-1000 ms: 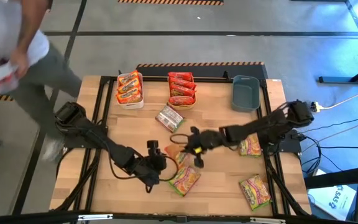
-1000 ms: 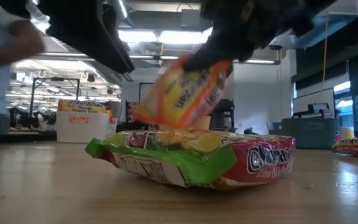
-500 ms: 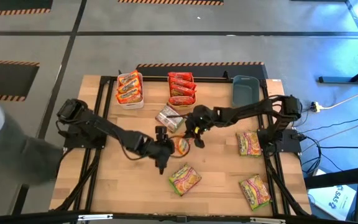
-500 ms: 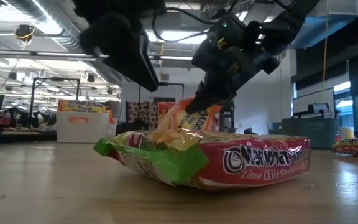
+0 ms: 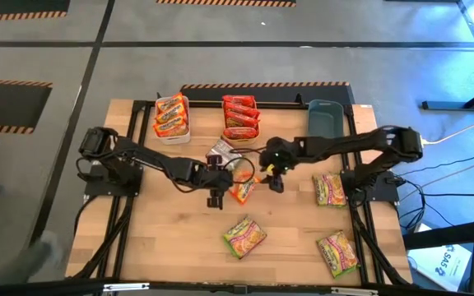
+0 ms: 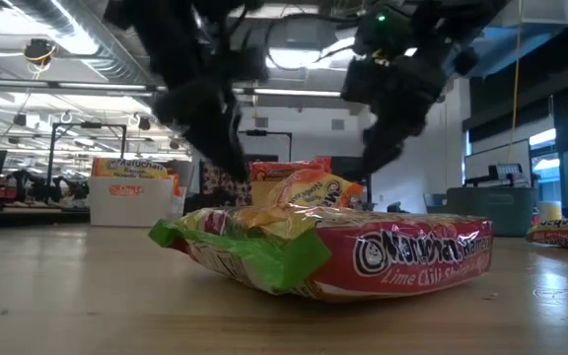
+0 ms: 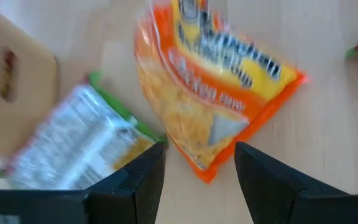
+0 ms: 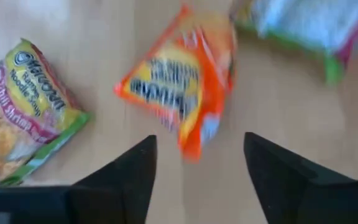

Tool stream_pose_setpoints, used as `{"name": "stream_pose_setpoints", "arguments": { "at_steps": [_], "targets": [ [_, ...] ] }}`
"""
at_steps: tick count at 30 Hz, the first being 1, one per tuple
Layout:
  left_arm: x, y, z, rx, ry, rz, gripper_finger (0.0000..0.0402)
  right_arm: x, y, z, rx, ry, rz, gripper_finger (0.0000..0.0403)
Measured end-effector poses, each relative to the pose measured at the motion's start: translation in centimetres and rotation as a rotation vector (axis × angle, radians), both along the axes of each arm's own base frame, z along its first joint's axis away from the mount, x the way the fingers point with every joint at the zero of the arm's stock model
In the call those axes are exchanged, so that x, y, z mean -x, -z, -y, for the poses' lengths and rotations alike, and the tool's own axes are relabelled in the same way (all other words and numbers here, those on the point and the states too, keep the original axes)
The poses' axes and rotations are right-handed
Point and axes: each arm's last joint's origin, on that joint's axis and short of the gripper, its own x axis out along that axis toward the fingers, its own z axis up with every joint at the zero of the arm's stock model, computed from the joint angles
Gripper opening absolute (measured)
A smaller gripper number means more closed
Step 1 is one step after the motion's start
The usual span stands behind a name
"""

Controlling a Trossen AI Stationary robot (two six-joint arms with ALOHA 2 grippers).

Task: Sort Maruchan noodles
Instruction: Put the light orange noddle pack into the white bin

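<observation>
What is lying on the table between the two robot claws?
In the high view, one orange noodle packet lies between the left claw and the right claw. Both wrist views show it past open fingers, held by neither.

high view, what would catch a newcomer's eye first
Both end effectors meet mid-table over one orange-yellow crinkly plastic noodle packet: the left end effector and the right end effector flank it, open. At the far edge, a white plastic bin and a cream plastic bin hold packets, while the grey-blue plastic bin looks empty.
</observation>
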Motion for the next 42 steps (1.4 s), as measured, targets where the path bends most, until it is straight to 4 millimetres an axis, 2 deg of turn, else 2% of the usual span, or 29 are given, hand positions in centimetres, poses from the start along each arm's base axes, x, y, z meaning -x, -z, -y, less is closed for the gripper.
{"name": "stream_pose_setpoints", "arguments": {
  "at_steps": [3, 6, 9, 13, 18, 20, 22, 26, 28, 31, 34, 38, 42],
  "targets": [
    [0.8, 2.2, -0.7, 0.050, -0.029, 0.023, 0.0187, 0.9, 0.6, -1.3, -0.031, 0.082, -0.059, 0.0244],
    [1.7, 4.3, -1.0, 0.128, -0.027, 0.056, 0.0187, 1.6, 2.1, -3.1, 0.007, 0.121, -0.094, 0.0251],
    [2.2, 5.5, -0.9, 0.220, 0.001, 0.128, 0.0187, 2.1, 3.5, -4.6, 0.050, 0.173, -0.092, 0.0252],
    [1.9, 6.0, -0.4, 0.288, 0.055, 0.277, 0.0187, 2.2, 3.8, -5.6, 0.070, 0.229, -0.026, 0.0252],
    [0.5, 7.4, -0.1, 0.353, 0.092, 0.320, 0.0187, 2.2, 3.7, -5.8, 0.065, 0.245, -0.025, 0.0252],
    [-0.1, 7.4, 0.1, 0.386, 0.118, 0.279, 0.0187, 2.2, 3.8, -5.8, 0.051, 0.245, -0.032, 0.0252],
    [-0.6, 6.5, 0.3, 0.395, 0.123, 0.223, 0.0187, 2.2, 3.7, -5.8, 0.043, 0.246, -0.033, 0.0252],
    [-0.3, 4.1, 0.2, 0.352, 0.091, 0.102, 0.0187, 2.2, 3.7, -5.8, 0.041, 0.245, -0.034, 0.0252],
    [0.5, 3.8, -0.1, 0.290, 0.052, 0.038, 0.0187, 2.1, 3.6, -5.8, 0.042, 0.247, -0.023, 0.0252],
    [1.2, 4.3, -0.6, 0.175, -0.028, -0.004, 0.0187, 2.0, 3.5, -5.7, 0.049, 0.268, 0.003, 0.0252],
    [1.8, 5.9, -1.2, 0.123, -0.076, -0.035, 0.0187, 1.7, 3.8, -5.8, 0.011, 0.300, 0.041, 0.0252],
    [1.7, 7.0, -1.3, 0.190, -0.055, 0.028, 0.0187, 1.6, 4.9, -5.8, -0.048, 0.351, 0.038, 0.0252],
    [0.9, 7.5, -0.5, 0.263, 0.009, 0.114, 0.0187, 1.7, 5.9, -5.8, -0.112, 0.417, 0.055, 0.0252]
  ]
}}
